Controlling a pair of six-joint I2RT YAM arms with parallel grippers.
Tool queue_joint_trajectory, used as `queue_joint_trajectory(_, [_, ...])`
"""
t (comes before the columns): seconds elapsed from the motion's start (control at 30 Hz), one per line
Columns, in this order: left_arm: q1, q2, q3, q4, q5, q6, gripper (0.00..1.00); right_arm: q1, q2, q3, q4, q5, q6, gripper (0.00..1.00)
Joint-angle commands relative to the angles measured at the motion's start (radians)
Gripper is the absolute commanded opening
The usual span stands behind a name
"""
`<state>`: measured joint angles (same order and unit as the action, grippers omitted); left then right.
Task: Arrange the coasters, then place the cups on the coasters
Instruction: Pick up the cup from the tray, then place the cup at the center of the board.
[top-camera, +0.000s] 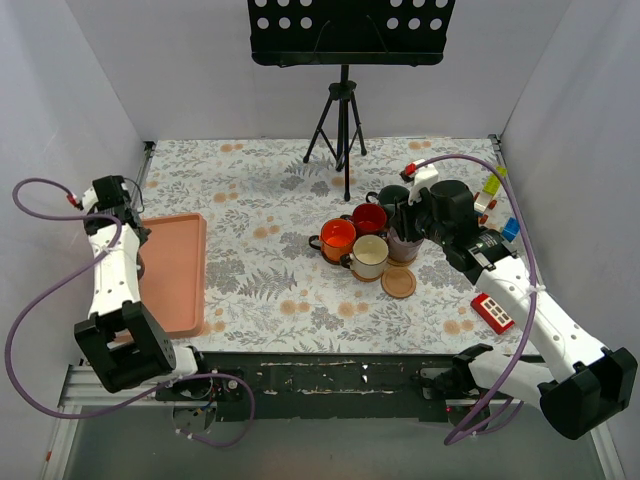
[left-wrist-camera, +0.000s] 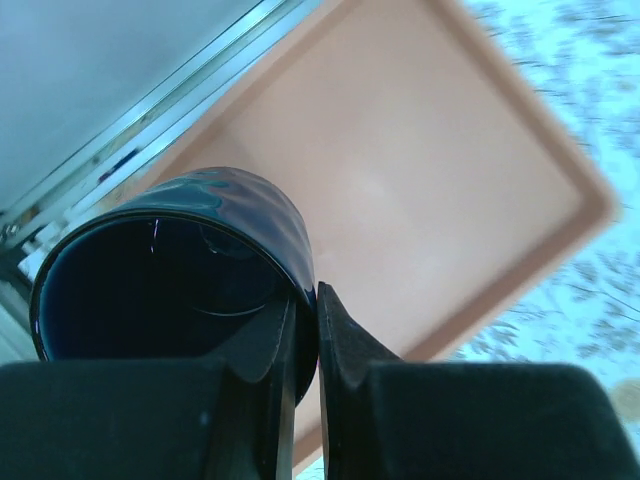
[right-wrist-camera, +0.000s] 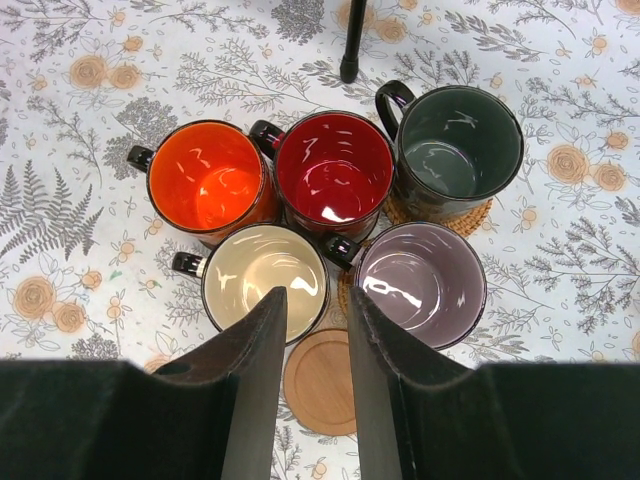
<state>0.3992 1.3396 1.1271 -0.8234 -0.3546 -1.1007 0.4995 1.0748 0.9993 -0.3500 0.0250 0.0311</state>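
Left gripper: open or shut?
Shut on the blue cup: the left gripper pinches its wall, one finger inside, one outside.

Glossy glaze threw back bright highlights on the orange cup (right-wrist-camera: 205, 180), red cup (right-wrist-camera: 335, 165), dark green cup (right-wrist-camera: 455, 150), cream cup (right-wrist-camera: 262, 280) and purple-grey cup (right-wrist-camera: 425, 280), against a matt, floral-printed tablecloth (right-wrist-camera: 80, 150). A smooth wood coaster (right-wrist-camera: 320, 380) showed faint ring grain, while a woven rattan coaster (right-wrist-camera: 475, 218) looked rough and ribbed. The dark blue cup (left-wrist-camera: 180, 260) shone mirror-slick; the salmon-pink tray (left-wrist-camera: 400, 180) appeared smooth, satin-matt plastic
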Motion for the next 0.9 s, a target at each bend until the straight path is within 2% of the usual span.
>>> queue_joint_trajectory(0.0, [-0.133, -0.074, 0.103, 0.032, -0.029, 0.022, 0.00, 0.005, -0.012, 0.042, 0.005, 0.021, -0.026, 0.38])
queue_joint_trajectory(0.23, [-0.384, -0.034, 0.240, -0.040, -0.057, 0.002, 0.00, 0.005, 0.025, 0.094, -0.007, 0.004, -0.026, 0.43])
queue_joint_trajectory(0.43, [-0.681, -0.059, 0.226, 0.001, 0.006, 0.056, 0.00, 0.005, 0.056, 0.147, -0.029, -0.017, -0.019, 0.49])
queue_joint_trajectory(0.53, [-0.889, -0.048, 0.212, 0.013, 0.019, 0.107, 0.00, 0.001, 0.089, 0.196, -0.064, -0.017, -0.025, 0.52])
queue_joint_trajectory(0.67, [-1.097, -0.014, 0.201, 0.017, 0.037, 0.139, 0.00, -0.024, 0.132, 0.280, -0.116, -0.098, -0.026, 0.54])
queue_joint_trajectory(0.8, [-1.203, 0.009, 0.212, 0.049, 0.100, 0.153, 0.00, -0.091, 0.175, 0.349, -0.170, -0.230, -0.026, 0.56])
queue_joint_trajectory(0.87, [-1.252, 0.015, 0.214, 0.079, 0.149, 0.183, 0.00, -0.140, 0.204, 0.381, -0.202, -0.345, -0.055, 0.56])
